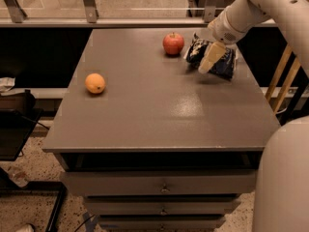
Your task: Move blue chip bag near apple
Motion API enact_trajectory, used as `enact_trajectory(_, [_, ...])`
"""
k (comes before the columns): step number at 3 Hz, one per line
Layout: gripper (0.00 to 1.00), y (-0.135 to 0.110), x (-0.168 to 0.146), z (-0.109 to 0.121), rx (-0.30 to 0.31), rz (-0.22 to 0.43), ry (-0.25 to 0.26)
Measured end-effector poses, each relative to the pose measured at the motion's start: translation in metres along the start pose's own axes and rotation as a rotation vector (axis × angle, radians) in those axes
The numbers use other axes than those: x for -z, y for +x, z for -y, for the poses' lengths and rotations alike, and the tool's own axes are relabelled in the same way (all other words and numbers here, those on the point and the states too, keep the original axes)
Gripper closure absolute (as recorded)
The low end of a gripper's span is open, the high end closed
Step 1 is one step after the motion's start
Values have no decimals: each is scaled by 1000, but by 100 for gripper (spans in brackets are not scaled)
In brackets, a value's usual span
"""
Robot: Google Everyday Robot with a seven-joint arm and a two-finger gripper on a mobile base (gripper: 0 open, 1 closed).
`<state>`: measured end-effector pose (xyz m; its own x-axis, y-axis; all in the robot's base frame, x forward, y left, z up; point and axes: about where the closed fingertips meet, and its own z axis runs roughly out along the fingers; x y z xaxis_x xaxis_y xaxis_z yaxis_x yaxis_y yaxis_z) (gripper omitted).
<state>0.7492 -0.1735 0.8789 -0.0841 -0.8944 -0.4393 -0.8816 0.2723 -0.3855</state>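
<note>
The blue chip bag [219, 64] is dark navy with white print and lies at the table's far right. The red apple [173, 43] stands just left of it, a small gap apart. My gripper [210, 57] comes in from the upper right on the white arm and is open over the bag. One cream finger [207, 62] lies across the bag's front. The bag's far side is hidden behind the wrist.
An orange citrus fruit [95, 83] sits at the left of the grey table [159, 115]. Drawers run below the front edge. A railing and glass stand behind the table. Wooden slats stand at the right, and my white base [282, 178] fills the lower right.
</note>
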Motion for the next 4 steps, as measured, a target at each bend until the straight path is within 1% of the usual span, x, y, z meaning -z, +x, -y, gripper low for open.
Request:
enact_trajectory(1, [0,0,0,0,0,0,0])
enact_trajectory(2, [0,-4,26,-5,9,-24,14])
enact_trajectory(3, [0,-1,66,-13,-11,-92,55])
enact_trajectory(4, [0,6,95,-20,-47,-149,98])
